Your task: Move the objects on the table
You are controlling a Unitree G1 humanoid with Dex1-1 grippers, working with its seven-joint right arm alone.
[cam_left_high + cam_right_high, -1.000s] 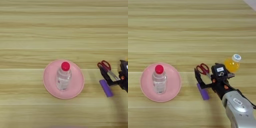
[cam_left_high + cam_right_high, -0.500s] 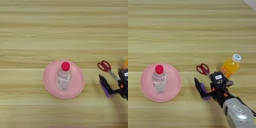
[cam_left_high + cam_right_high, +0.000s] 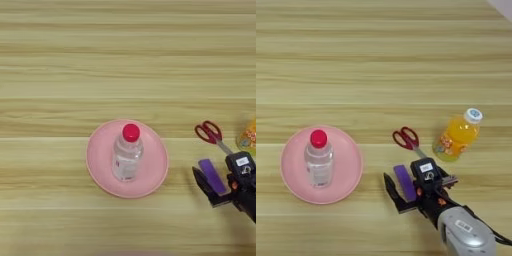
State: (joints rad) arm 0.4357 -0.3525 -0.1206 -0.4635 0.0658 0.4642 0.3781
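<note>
The light-wood table (image 3: 381, 60) fills the view. The right gripper (image 3: 406, 187) is open, one black finger on each side of the purple block (image 3: 404, 182), not yet clamped. Just beyond it lie the scissors (image 3: 407, 139). Far to its left the clear bottle (image 3: 319, 159) stands on a pink plate (image 3: 291, 175). To grip well, it should probably close squarely on the block's long edges, avoiding the scissors.

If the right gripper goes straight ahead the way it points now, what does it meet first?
Probably nothing more: the right gripper points up-left with the purple block already between its open fingers. Beyond lies bare table; the scissors sit slightly right.
</note>
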